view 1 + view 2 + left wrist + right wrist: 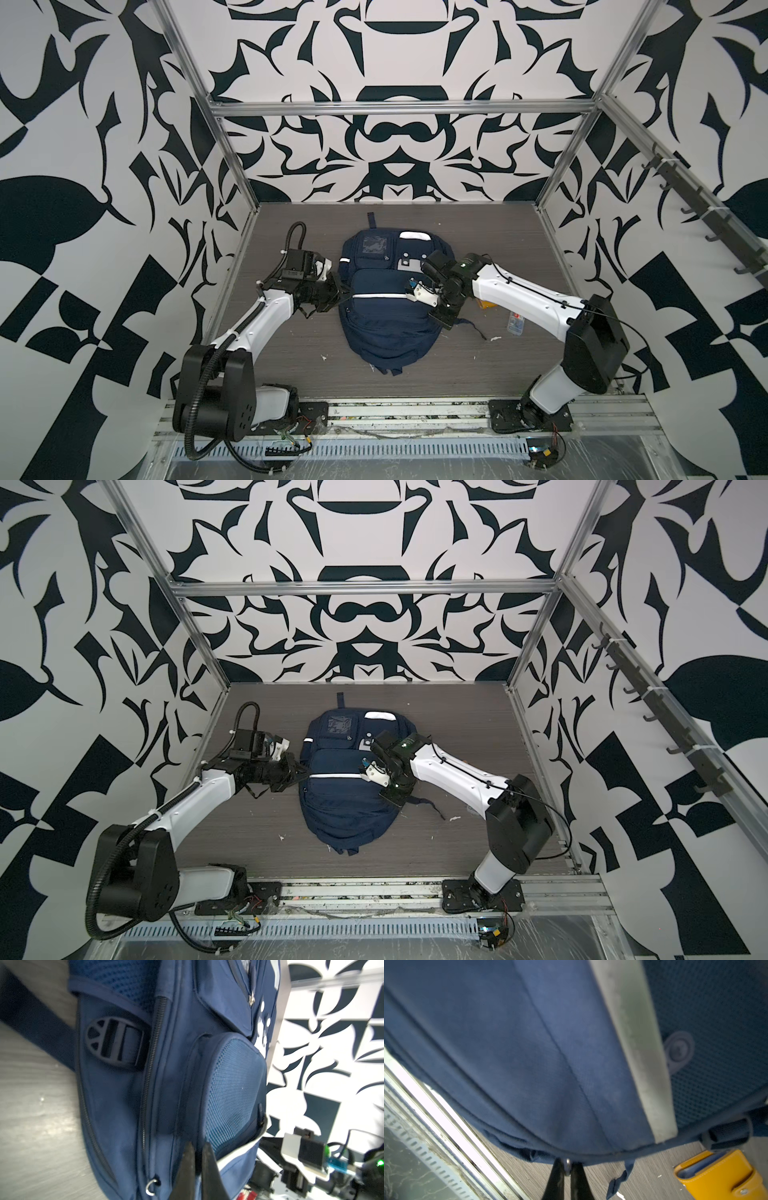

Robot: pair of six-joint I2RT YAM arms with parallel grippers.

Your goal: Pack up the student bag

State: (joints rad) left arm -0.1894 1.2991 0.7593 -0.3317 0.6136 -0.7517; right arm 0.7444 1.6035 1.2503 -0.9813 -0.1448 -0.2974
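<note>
Starting at nine o'clock of the student bag (386,328), the left gripper (197,1144) sits against the side seam just beside the mesh pocket (230,1093), jaws pressed together. Whether any cloth is caught between them cannot be told. The bag itself lies flat at the centre of the table (286,374), front face up, with its hang loop toward twelve o'clock. Every zip that shows in both top views appears closed. At about four o'clock of the bag, the right gripper (568,1162) is nipped tight on a small metal zip pull (567,1165) at the bag's edge. A yellow wallet (720,1176) lies outside on the table at three o'clock, partly under the right arm, and a small clear item (515,323), not identifiable, lies beyond it. Assessment: early stage. No compartment is open and nothing is seen packed, so opening, loading and closing are all outstanding.
</note>
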